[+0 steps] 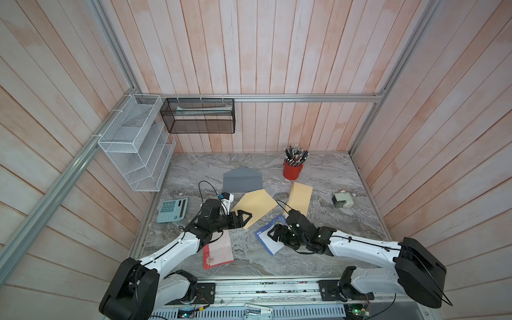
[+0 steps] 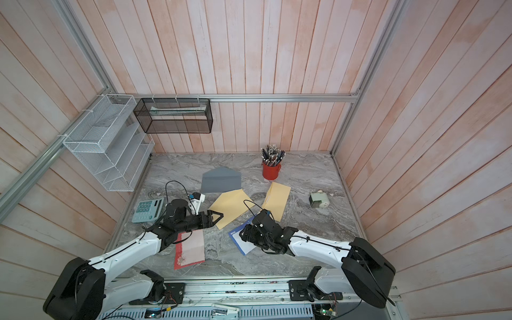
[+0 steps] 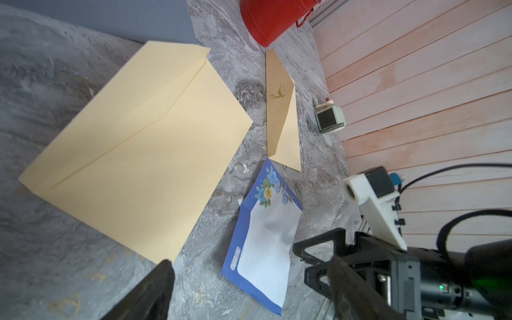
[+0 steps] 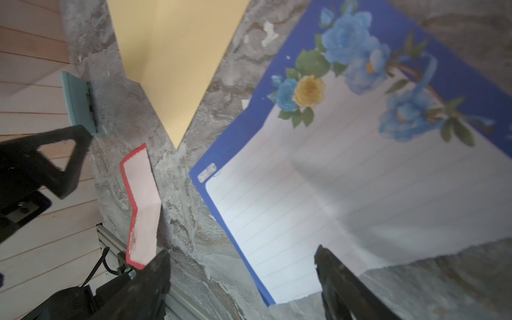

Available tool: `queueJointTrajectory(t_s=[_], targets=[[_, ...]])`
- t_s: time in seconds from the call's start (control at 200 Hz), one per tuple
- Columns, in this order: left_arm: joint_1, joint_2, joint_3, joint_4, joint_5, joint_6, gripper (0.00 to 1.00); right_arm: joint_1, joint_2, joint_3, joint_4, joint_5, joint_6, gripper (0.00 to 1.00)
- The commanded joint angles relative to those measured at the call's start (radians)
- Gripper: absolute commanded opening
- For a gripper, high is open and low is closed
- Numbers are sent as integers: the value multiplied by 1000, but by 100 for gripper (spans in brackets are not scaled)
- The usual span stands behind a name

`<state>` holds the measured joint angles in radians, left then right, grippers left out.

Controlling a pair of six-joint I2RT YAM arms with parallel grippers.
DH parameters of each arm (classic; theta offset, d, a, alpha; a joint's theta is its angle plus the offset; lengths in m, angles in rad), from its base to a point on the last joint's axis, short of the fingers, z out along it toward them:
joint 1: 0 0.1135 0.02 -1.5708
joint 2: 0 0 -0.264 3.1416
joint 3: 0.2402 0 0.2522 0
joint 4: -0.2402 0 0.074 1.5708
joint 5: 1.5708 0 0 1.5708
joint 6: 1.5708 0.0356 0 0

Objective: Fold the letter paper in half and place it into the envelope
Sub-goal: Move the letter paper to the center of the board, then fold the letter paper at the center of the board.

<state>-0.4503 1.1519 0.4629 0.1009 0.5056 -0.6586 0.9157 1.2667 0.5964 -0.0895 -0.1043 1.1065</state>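
No writing is legible; a gold deer emblem (image 3: 278, 93) marks the narrow yellow envelope (image 3: 281, 122).

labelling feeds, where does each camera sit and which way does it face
Top views: above the base, looking down at the table; both arms.
Left wrist: on left arm, facing tan envelope; open left tool.
Right wrist: on right arm, facing blue letter paper; open right tool.
Wrist views share tan envelope, blue letter paper.

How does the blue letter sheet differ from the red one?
The blue sheet has a blue border with blue and yellow flowers; the red sheet has a red border. The blue sheet lies under the right gripper, the red sheet partly under the left arm. Both lie open on the table.
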Motion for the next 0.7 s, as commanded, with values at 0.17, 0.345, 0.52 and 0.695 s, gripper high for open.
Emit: queueJointTrajectory(t_s=[0.17,0.345,0.52,0.695], targets=[[-101,-40,-70,7,-20,-129,87,-79,-31,21,-103,53,-218,81],[-180,-32,-90,44,-62,-188,87,-171,-28,-47,-13,-6,-291,79],[-247,10,-118,128,-87,-258,87,-198,0,-114,75,-56,-300,76],[-307,68,-111,176,-110,-284,87,-202,17,-168,127,-61,-279,74]])
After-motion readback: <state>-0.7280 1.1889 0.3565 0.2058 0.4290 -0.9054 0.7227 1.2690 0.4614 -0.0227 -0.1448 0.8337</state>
